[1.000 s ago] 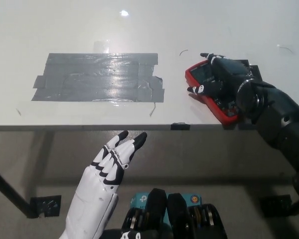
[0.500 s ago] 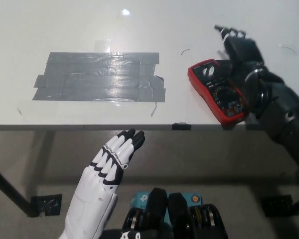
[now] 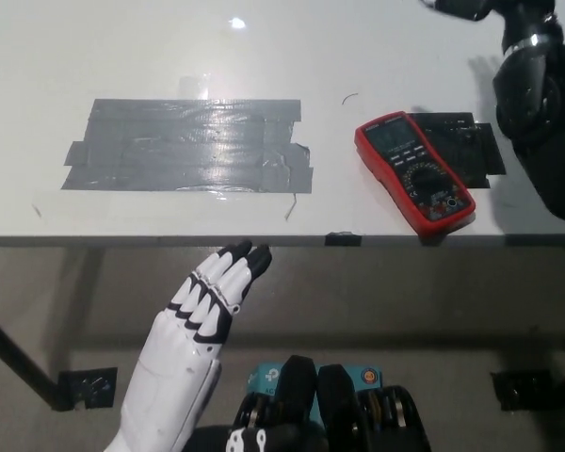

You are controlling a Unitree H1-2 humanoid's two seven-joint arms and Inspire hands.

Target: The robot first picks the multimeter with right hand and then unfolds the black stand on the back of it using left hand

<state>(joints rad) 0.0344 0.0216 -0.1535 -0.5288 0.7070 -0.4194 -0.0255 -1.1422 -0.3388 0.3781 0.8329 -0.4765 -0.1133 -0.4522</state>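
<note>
The red multimeter [image 3: 415, 170] lies face up on the white table [image 3: 122, 56] near its front right edge, its dial and screen showing. Nothing holds it. My black right arm [image 3: 537, 89] reaches up along the right side, and the right hand [image 3: 463, 8] is mostly cut off by the picture's top edge, well beyond the multimeter. My white left hand [image 3: 210, 299] rests in front of and below the table's front edge, fingers stretched out and empty. The stand on the multimeter's back is hidden.
A large patch of grey tape [image 3: 188, 146] covers the table's middle left. A black tape patch [image 3: 466, 141] lies partly under the multimeter. The table's front edge [image 3: 169, 241] runs across the picture, with a dark table leg [image 3: 19, 372] at lower left.
My right hand has let go of the multimeter and moved away toward the far right. The multimeter now lies uncovered on the table. The left hand's fingers have drawn closer together.
</note>
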